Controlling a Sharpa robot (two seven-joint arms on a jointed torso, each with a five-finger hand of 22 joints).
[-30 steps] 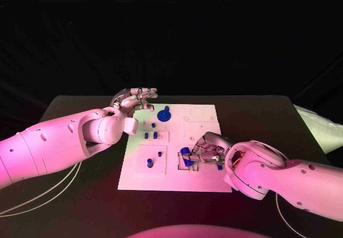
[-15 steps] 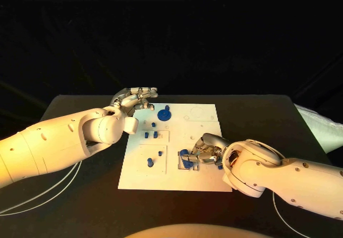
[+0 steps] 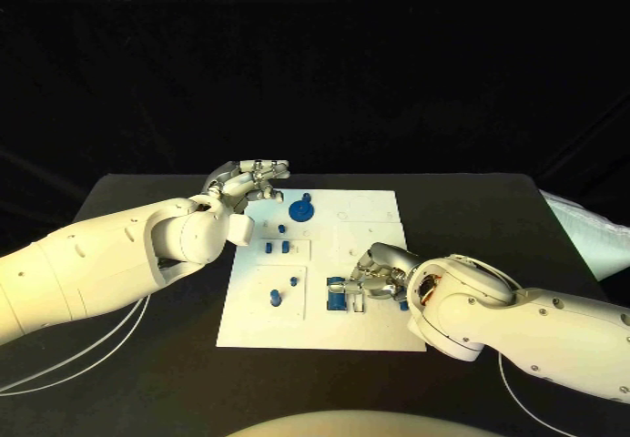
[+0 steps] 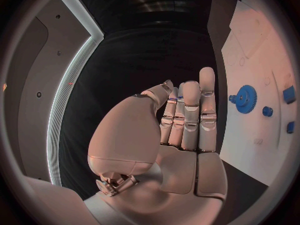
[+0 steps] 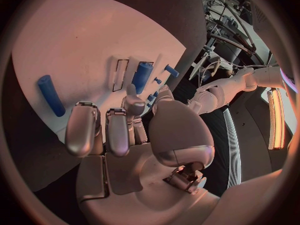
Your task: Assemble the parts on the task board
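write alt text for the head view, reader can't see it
A white task board lies mid-table with small blue parts on it; the right hand hovers over its near right part, fingers at a blue part. The left hand hovers at the board's far left corner, holding nothing, near a blue gear.

black table (image 3: 499, 209), white task board (image 3: 374, 205) lying flat at its middle

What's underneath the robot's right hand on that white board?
Under the right hand sit blue parts by slots in the task board. The fingers cover part of them, so whether one is held stays unclear.
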